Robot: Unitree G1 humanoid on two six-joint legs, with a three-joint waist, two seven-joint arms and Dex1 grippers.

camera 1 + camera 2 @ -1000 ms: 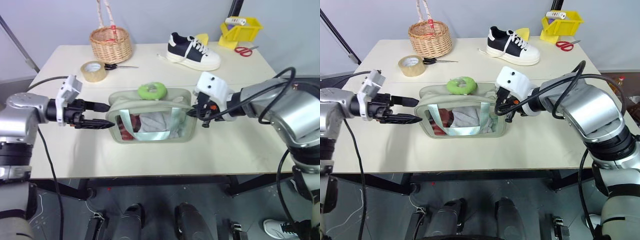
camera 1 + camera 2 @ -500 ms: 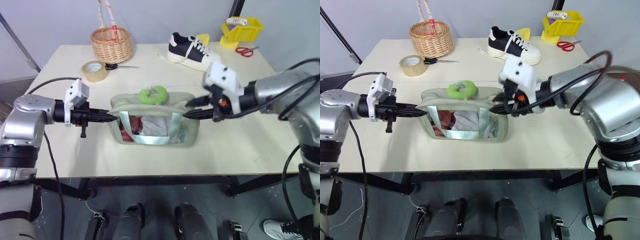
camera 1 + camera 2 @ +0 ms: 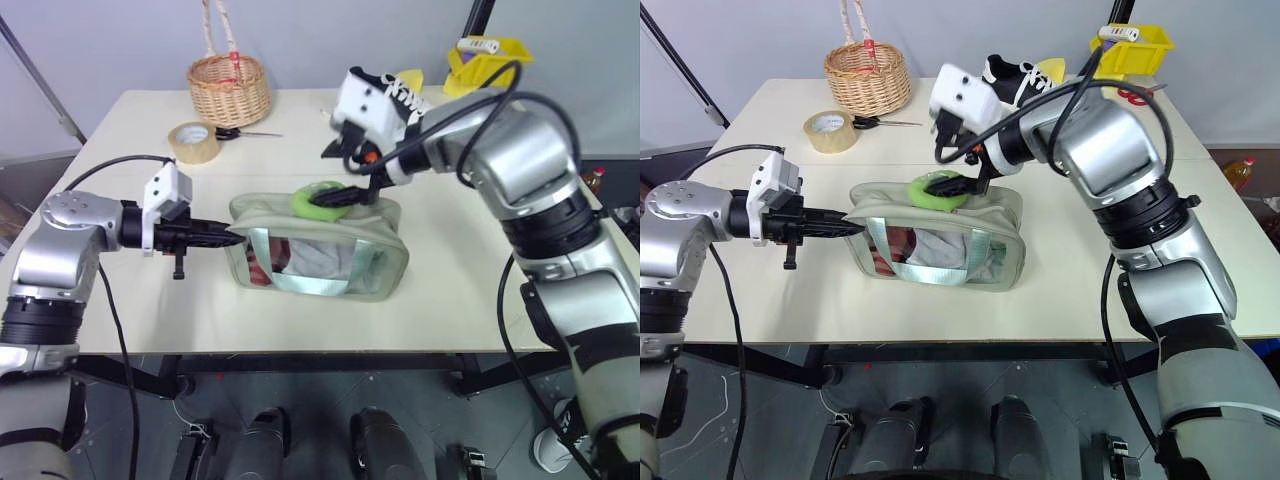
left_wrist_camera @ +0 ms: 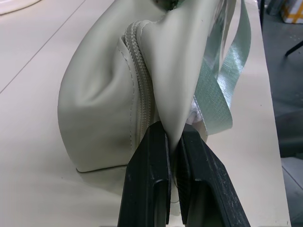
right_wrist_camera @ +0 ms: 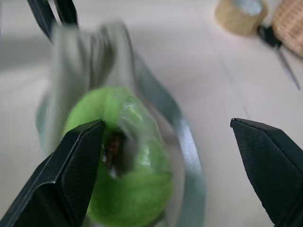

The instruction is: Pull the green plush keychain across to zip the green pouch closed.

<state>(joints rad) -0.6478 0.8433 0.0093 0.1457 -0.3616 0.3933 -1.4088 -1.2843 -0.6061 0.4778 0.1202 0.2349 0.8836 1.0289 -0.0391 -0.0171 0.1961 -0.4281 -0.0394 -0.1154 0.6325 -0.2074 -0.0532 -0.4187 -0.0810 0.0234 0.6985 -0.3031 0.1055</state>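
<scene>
The green pouch (image 3: 320, 262) lies at mid-table, its clear window facing me and two green straps across it. The green plush keychain (image 3: 318, 197) rests on the pouch's top edge, near the middle. My left gripper (image 3: 232, 237) is shut on the fabric of the pouch's left end; the left wrist view shows both fingers (image 4: 149, 179) pinching a fold beside the zip (image 4: 139, 80). My right gripper (image 5: 165, 125) hovers open just over the keychain (image 5: 120, 165), with one finger beside the plush ring and the other well clear.
At the back of the table (image 3: 450, 300) stand a wicker basket (image 3: 230, 90), a tan tape roll (image 3: 194, 142) and black scissors (image 3: 245, 132). A sneaker (image 3: 1015, 75) sits behind my right arm, with a yellow bin (image 3: 490, 60) at the far right.
My right gripper let go of the pouch's right end, opened, and swung up and left over the keychain. My left gripper closed on the pouch's left end.
</scene>
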